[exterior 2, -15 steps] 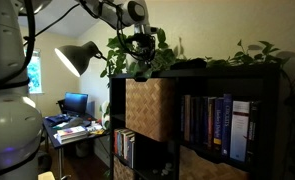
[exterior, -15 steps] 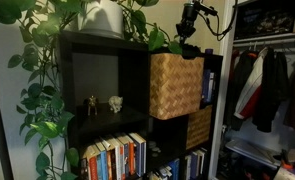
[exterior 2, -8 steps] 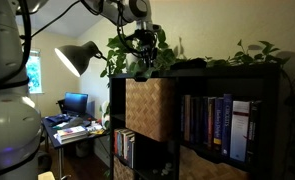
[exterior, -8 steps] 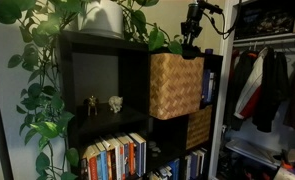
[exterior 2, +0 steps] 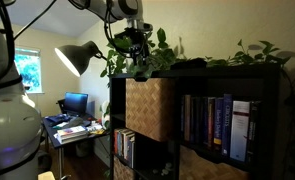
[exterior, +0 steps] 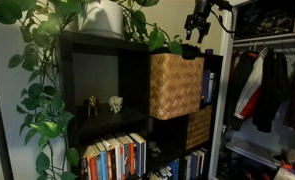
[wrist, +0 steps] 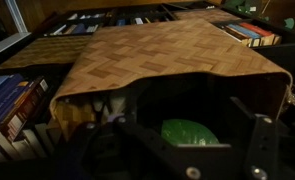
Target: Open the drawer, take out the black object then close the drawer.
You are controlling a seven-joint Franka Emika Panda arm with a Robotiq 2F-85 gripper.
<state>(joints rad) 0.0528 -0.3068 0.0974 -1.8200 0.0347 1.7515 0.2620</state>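
The drawer (exterior: 175, 85), a light tan woven wicker bin, sits in the upper cubby of the black shelf (exterior: 97, 45) and sticks out a little from its front. It also shows in the exterior view from the side (exterior 2: 150, 108), and in the wrist view its woven face (wrist: 167, 55) fills the upper frame. My gripper (exterior: 198, 30) hangs above the shelf top over the drawer's corner, among the plant leaves (exterior 2: 134, 42). Its jaws stand wide apart, with only a green leaf (wrist: 190, 133) below them. A low dark shape (exterior 2: 190, 64) lies on the shelf top; I cannot tell whether it is the black object.
A trailing green plant (exterior: 47, 90) in a white pot (exterior: 102, 18) covers the shelf top and side. A darker woven basket (exterior: 198, 127) sits below, and rows of books (exterior: 115, 157) fill the lower cubbies. Two small figurines (exterior: 115, 102) stand in the open cubby. Clothes (exterior: 267, 85) hang beside the shelf.
My gripper has moved sideways above the shelf top and its jaws have gone from shut to wide apart. The drawer has not moved.
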